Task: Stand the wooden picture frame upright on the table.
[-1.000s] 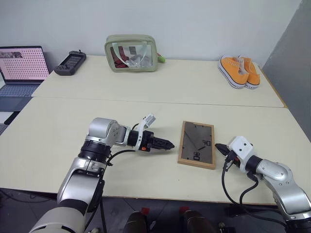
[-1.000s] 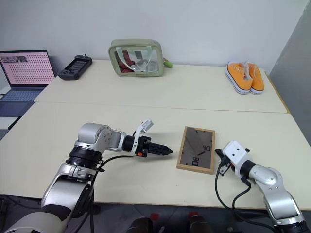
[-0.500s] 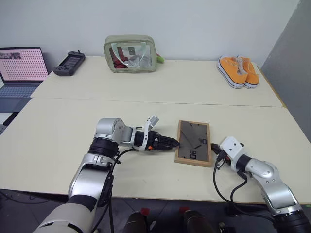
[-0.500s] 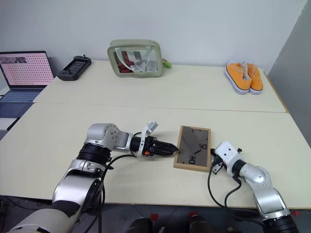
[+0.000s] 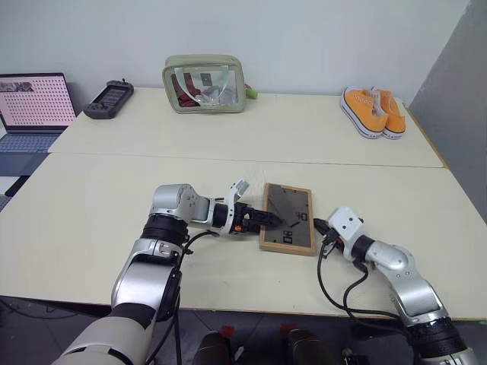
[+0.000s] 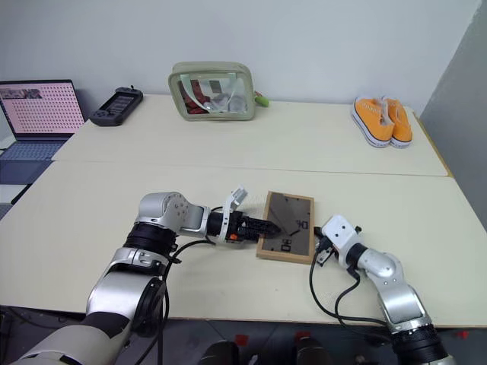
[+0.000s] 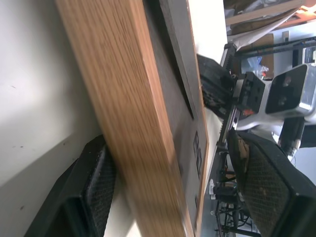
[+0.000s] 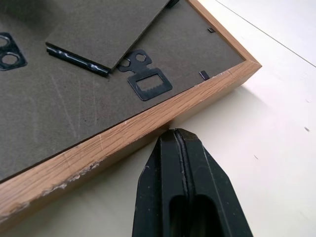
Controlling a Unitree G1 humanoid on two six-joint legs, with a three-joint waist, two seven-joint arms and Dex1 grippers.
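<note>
1. Left tool [image 5: 266,221] spread wide, fingers straddling the wooden picture frame's [image 5: 288,228] near-left edge.
2. Right tool [image 8: 183,148] pressed together, tip against the frame's right edge.
3. Frame lies flat, grey back up, on the cream counter [image 5: 106,198].
4. Far slab: laptop [image 5: 34,106], pouch [image 5: 204,84], orange shoes [image 5: 373,111]; white wall behind.

The wooden picture frame [image 5: 287,218] lies on the table [image 5: 91,198], dark grey back facing up, its light-wood rim framing a hinged prop and pale marks. It sits on the near slab, a little right of centre, just this side of the thin seam between the two cream slabs.
</note>
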